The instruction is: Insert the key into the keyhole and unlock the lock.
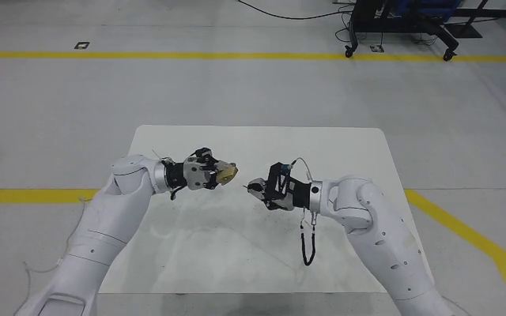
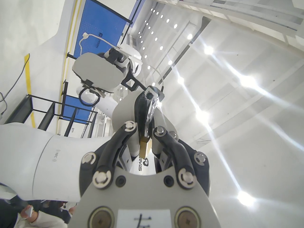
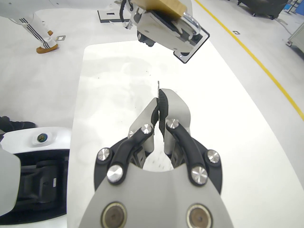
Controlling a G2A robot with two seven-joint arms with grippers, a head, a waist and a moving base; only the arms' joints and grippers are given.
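Note:
My left gripper (image 1: 220, 173) is held above the white table (image 1: 348, 146), left of its middle, shut on a brass padlock (image 1: 228, 171). The left wrist view shows the brass body (image 2: 145, 146) between the closed fingers (image 2: 140, 110). From the right wrist view, the padlock (image 3: 161, 2) hangs above the table with its silver shackle (image 3: 191, 23) at one end. My right gripper (image 1: 254, 188) faces it across a small gap. It is shut on the key (image 3: 158, 88), whose thin blade sticks out past the fingertips toward the padlock. Key and padlock are apart.
A black coiled cable (image 1: 307, 241) hangs from the right forearm over the table. The bare tabletop (image 3: 213, 100) lies below both grippers. Yellow floor lines (image 1: 198, 55) and a black cart (image 1: 403, 24) lie beyond the table.

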